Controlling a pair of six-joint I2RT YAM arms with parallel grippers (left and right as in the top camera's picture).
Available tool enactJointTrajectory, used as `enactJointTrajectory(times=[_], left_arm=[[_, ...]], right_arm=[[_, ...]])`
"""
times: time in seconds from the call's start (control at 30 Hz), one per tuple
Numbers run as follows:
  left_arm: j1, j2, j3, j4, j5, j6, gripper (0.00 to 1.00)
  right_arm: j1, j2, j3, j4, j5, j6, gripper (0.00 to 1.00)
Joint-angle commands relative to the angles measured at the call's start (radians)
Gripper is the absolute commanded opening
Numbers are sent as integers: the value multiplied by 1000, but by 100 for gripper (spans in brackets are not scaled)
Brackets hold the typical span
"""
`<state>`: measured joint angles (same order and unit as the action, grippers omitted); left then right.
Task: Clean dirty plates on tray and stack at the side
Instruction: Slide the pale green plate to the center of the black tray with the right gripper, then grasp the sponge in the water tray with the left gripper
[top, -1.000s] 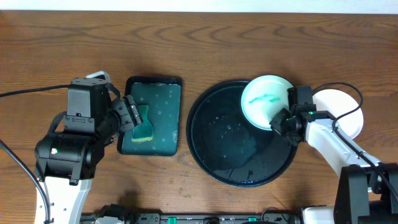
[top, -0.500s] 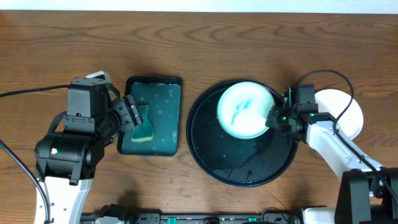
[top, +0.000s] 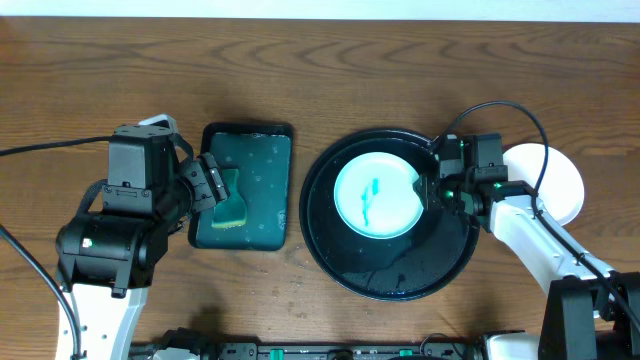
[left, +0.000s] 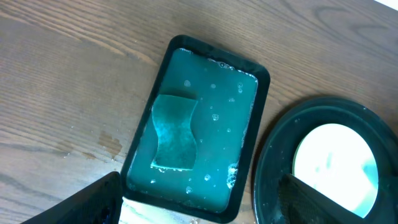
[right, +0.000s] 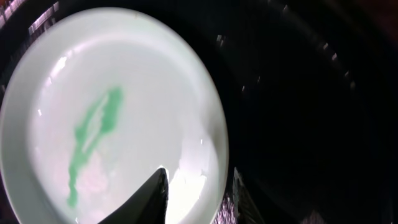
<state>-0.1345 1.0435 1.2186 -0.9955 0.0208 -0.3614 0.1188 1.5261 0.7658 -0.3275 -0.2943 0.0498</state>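
Observation:
A dirty plate (top: 375, 193), white with a teal-green smear, lies in the upper middle of the black round tray (top: 312, 215). My right gripper (top: 428, 190) is opening at its right rim. In the right wrist view the plate (right: 124, 93) has its rim between my fingers (right: 196, 199) over the tray (right: 311, 93). A clean-looking white plate (top: 560, 185) lies on the wood right of the tray, partly hidden by my right arm. My left gripper (top: 210, 180) is open and empty above the sponge tray; its fingers (left: 202, 210) frame the left wrist view.
A rectangular dark-green tray (top: 262, 160) with soapy water and a green sponge (top: 233, 203) stands left of the round tray. The left wrist view shows the sponge (left: 174, 132), the green tray (left: 261, 71) and the plate (left: 339, 165).
My right gripper carried the plate from the tray's upper right rim leftward and lowered it flat into the tray. The left arm has not moved.

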Motion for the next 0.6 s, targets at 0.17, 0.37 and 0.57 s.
enactJointTrajectory(times=[0.17,0.37,0.57], left_arm=[[4,1,12,-20,10,-43,80],[4,13,12,-20,24,-43,86],[4,22,12,-26,24,-40,88]], right_arm=[[0,-101,24,33,-77,92,33],[1,-184,24,-75,-76,74,32],[1,-183,24,-138,-68,68,32]])
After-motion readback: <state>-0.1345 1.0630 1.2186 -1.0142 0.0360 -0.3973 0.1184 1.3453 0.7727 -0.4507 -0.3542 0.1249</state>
